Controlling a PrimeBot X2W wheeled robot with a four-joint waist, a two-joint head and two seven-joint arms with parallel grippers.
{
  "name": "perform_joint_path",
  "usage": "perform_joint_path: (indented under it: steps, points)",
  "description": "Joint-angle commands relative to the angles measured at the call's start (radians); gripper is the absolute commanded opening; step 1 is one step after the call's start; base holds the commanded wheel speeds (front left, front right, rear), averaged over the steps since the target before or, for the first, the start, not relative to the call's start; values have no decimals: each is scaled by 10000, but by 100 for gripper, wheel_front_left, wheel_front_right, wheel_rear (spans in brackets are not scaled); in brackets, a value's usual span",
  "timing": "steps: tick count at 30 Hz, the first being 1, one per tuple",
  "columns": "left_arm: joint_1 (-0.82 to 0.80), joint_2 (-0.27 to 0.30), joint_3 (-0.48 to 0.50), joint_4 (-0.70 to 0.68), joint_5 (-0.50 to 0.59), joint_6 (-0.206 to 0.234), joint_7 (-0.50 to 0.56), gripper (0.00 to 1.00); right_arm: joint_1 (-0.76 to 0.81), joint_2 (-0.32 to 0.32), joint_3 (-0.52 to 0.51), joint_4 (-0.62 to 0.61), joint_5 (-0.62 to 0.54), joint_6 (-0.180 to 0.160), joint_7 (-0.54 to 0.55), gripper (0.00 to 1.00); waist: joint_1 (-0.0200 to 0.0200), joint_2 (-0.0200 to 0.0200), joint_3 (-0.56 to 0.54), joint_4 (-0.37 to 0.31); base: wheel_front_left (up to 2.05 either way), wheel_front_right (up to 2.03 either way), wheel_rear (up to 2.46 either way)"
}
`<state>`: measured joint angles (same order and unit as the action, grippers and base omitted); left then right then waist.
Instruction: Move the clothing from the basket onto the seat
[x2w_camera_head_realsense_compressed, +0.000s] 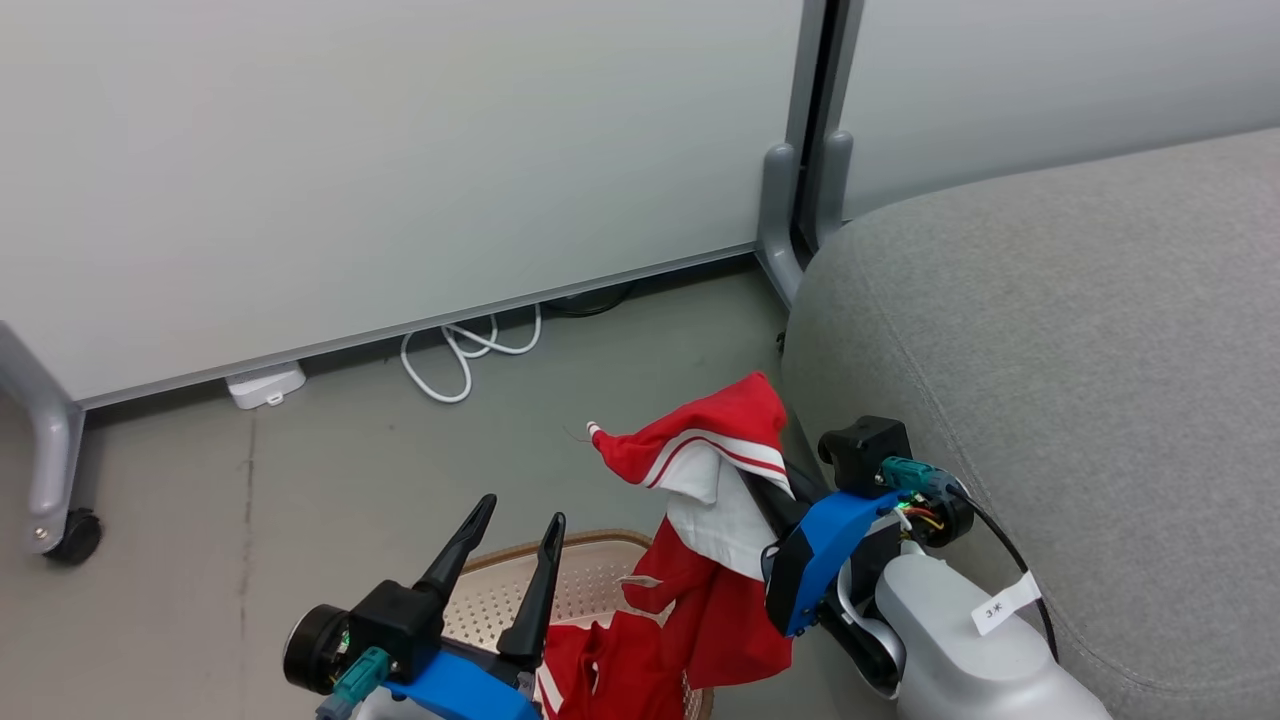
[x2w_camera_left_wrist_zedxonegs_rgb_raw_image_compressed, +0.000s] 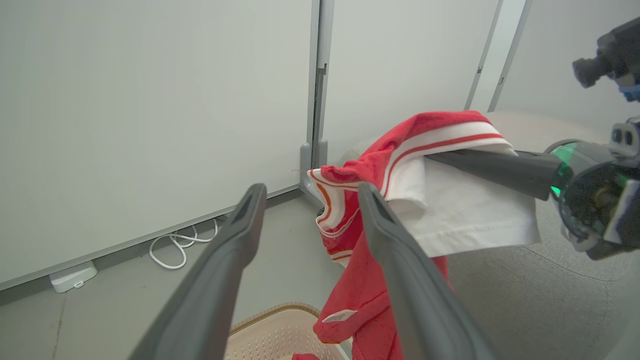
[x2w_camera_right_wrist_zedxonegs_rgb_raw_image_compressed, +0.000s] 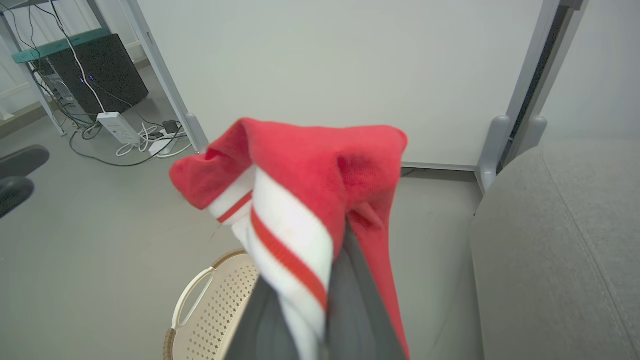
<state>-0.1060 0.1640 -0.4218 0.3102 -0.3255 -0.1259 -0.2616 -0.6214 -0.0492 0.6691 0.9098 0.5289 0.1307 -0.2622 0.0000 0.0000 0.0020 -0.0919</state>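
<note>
Closest to us, our left gripper (x2w_camera_head_realsense_compressed: 522, 510) hangs released, its two fingers spread wide and empty above the basket (x2w_camera_head_realsense_compressed: 590, 538). In the basket lies a red garment (x2w_camera_head_realsense_compressed: 590, 675) with white stripes, crumpled against the near side; that one is not yet picked up.

Just to the right, our right gripper (x2w_camera_head_realsense_compressed: 765, 495) is clenched on the other garment (x2w_camera_head_realsense_compressed: 700, 450), lifted above the basket's right edge. The cloth drapes over the dark fingers, and its long red tail hangs down to the level of the rim, so we judge it not fully clear yet. It looks soft and limp: bright red knit, a white band with a thin red stripe, and a large white panel folding under the fingers.

Beyond the gripper's right side is the grey seat (x2w_camera_head_realsense_compressed: 1050, 350), close by, with no clothing on the part we see. So we judge the task about a quarter done: one piece in the air, none delivered. Farther back lie the floor (x2w_camera_head_realsense_compressed: 350, 480) and the pale wall panel (x2w_camera_head_realsense_compressed: 400, 150).
</note>
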Motion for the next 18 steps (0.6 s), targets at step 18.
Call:
perform_joint_path:
  steps: [18]
  points:
    - [-253, 26, -110, -202, -154, -77, -50, 100, 250, -22, -404, -191, -403, 1, -40, 0, 0, 0, 192, -2574, 0, 0, 0]
